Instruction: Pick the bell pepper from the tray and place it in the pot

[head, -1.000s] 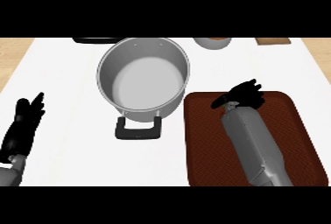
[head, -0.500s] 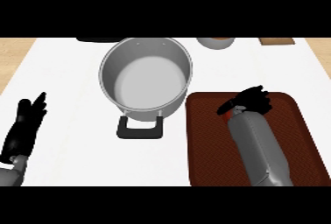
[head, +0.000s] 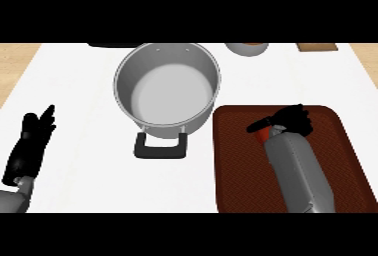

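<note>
1. Right hand (head: 291, 120): black fingers curled down over the tray, thumb out toward the view's left. The fingers wrap round a red thing, the bell pepper (head: 260, 135), of which only a small patch shows below the thumb; the rest is hidden by hand and wrist.
2. Right forearm (head: 297, 170): grey, lying along the tray, cut off at the lower edge.
3. Tray (head: 235, 165): dark brown and rectangular, on the counter's right side. It holds the pepper; much of its floor is covered by the forearm.
4. Pot (head: 167, 85): grey metal, just left of the tray, with a black handle (head: 159, 147) toward the viewer. Nothing lies inside it.
5. Left hand (head: 33, 137): at the left edge, fingers straight and together, resting, holding nothing.
6. Far edge of counter (head: 74, 70): a grey bowl (head: 247, 48), a dark thing and a brown thing, all cut off and hard to make out.
</note>
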`<action>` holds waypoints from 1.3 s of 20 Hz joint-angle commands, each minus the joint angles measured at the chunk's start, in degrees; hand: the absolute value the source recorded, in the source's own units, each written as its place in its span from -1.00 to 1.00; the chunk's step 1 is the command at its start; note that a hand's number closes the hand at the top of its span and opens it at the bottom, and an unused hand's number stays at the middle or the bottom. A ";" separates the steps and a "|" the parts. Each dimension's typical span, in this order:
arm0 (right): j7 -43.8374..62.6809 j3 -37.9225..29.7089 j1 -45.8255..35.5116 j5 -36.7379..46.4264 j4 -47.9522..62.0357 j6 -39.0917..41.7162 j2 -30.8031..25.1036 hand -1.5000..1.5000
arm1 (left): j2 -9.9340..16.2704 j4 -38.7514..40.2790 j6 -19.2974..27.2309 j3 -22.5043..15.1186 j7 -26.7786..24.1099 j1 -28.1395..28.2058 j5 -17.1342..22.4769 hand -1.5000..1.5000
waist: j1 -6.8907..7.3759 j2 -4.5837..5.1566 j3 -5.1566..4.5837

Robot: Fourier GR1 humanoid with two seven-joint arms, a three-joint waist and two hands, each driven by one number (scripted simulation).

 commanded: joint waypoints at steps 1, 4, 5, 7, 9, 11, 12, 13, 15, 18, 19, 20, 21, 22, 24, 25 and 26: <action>13.64 2.50 1.95 -1.73 -1.75 -0.91 0.09 -1.00 | -1.16 -0.53 1.03 -0.77 0.95 -0.06 -1.69 0.00 | 0.09 0.01 0.06; 13.63 1.98 0.98 -1.28 -0.58 -1.76 0.09 -1.00 | -3.52 2.30 1.31 -1.44 -1.11 -0.56 -2.72 0.00 | 0.13 0.29 0.03; 13.37 0.25 1.29 -0.54 -1.80 -1.34 0.09 -1.00 | -0.67 0.63 -0.34 0.73 0.50 -0.65 -1.32 0.00 | 0.15 0.19 0.06; 13.51 2.09 1.43 -1.52 0.81 -3.86 0.09 -1.00 | -0.46 0.15 -1.09 0.76 1.87 -1.33 -1.28 0.00 | 0.64 0.30 0.09; 12.10 1.33 2.84 -1.55 0.60 -4.10 0.08 -1.00 | -0.58 -4.80 0.02 -0.08 3.21 1.17 -1.98 0.00 | 1.07 0.12 0.13; 13.26 2.48 3.93 -2.23 -2.48 -2.12 0.08 -1.00 | -0.57 -3.08 -0.97 0.95 1.16 1.36 -1.72 0.00 | 0.51 0.02 0.07; 11.89 0.99 3.68 -2.01 -1.28 -3.47 0.08 -1.00 | -1.21 -1.29 -1.18 1.13 0.55 1.01 -1.74 0.00 | 0.41 0.21 0.06; 13.49 4.57 4.37 -3.67 -2.70 -4.14 0.08 1.00 | -0.28 -1.40 -2.45 2.23 1.58 0.20 -0.76 0.00 | 0.49 0.14 0.07; 12.83 4.64 2.64 -3.43 -1.51 -4.22 0.08 1.00 | -1.93 1.41 -2.63 1.41 0.28 -1.37 -2.06 0.00 | 0.27 0.34 0.05; 9.89 4.10 3.68 2.94 -0.20 -3.97 0.08 1.00 | -2.06 -0.13 -1.39 1.76 3.27 -2.96 -3.13 0.00 | 0.19 0.36 0.07; 10.78 4.64 3.89 4.35 -0.89 -2.73 0.08 1.00 | -3.02 -0.08 -1.61 1.68 1.18 -0.49 -2.63 0.00 | 0.32 0.29 0.04; 9.92 2.86 2.99 6.18 0.51 -1.37 0.08 1.00 | -1.74 -1.49 -1.55 2.16 1.37 0.48 -3.03 0.00 | 0.59 0.30 0.05; 9.23 3.74 4.78 7.04 -2.68 0.30 0.08 1.00 | -3.85 -2.97 0.56 -0.09 4.08 -1.04 -4.98 0.00 | -0.08 0.14 0.07; 10.97 4.04 3.55 9.19 -2.94 1.46 0.09 1.00 | -1.85 -1.92 -1.47 2.14 3.26 -1.02 -3.42 0.00 | 0.05 0.14 0.03; 9.00 5.27 5.40 9.53 -0.79 -1.03 0.10 1.00 | -3.96 0.11 -0.67 1.24 1.12 -1.40 -4.87 0.00 | 0.06 0.34 0.05; 11.18 4.86 3.30 10.55 -1.19 -0.18 0.10 1.00 | -1.41 -2.24 -2.57 2.95 3.41 -0.51 -3.07 0.00 | 0.56 0.24 0.06; 10.29 3.97 3.20 11.79 -3.10 1.33 0.10 1.00 | -2.88 -0.27 -1.18 1.85 2.87 -1.25 -5.04 0.00 | -0.04 0.25 0.04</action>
